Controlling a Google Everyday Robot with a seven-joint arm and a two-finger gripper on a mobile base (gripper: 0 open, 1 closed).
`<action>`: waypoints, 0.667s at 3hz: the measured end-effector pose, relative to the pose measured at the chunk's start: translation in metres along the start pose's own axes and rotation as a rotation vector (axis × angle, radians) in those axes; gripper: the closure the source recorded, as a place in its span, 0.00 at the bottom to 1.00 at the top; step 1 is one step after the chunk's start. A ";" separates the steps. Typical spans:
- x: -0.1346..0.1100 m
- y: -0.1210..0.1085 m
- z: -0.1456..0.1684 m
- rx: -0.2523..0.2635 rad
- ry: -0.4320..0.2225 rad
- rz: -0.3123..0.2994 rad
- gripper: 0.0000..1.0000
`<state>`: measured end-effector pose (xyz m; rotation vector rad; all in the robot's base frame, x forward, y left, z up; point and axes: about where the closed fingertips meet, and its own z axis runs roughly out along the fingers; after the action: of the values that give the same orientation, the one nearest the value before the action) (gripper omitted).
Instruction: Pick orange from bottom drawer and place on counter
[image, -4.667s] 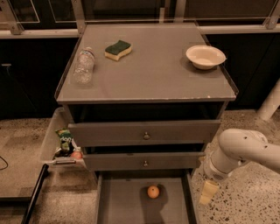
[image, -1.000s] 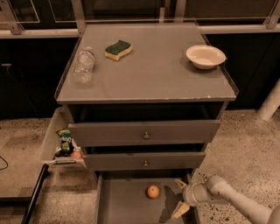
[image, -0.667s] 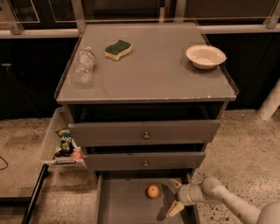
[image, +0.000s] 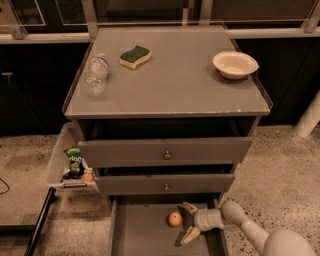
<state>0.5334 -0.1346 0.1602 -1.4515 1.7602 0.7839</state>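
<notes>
The orange (image: 175, 219) lies on the floor of the open bottom drawer (image: 140, 235), near its back. My gripper (image: 189, 221) is low inside the drawer, just right of the orange, with its two yellowish fingers (image: 191, 234) spread apart, one above and one below the fruit's level. It does not hold the orange. The counter (image: 175, 85) is the grey cabinet top above the two knobbed drawers.
On the counter lie a clear plastic bottle (image: 95, 75), a green-yellow sponge (image: 135, 56) and a white bowl (image: 235, 64). A side bin (image: 70, 167) at the left holds a green snack packet and a small reddish item. Speckled floor surrounds the cabinet.
My gripper has come down from beside the cabinet into the bottom drawer and moved left toward the orange. The orange has not moved.
</notes>
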 end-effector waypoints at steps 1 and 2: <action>-0.002 -0.008 0.016 -0.021 -0.040 -0.024 0.00; -0.010 -0.013 0.035 -0.036 -0.075 -0.028 0.00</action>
<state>0.5524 -0.1031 0.1490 -1.4483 1.6741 0.8481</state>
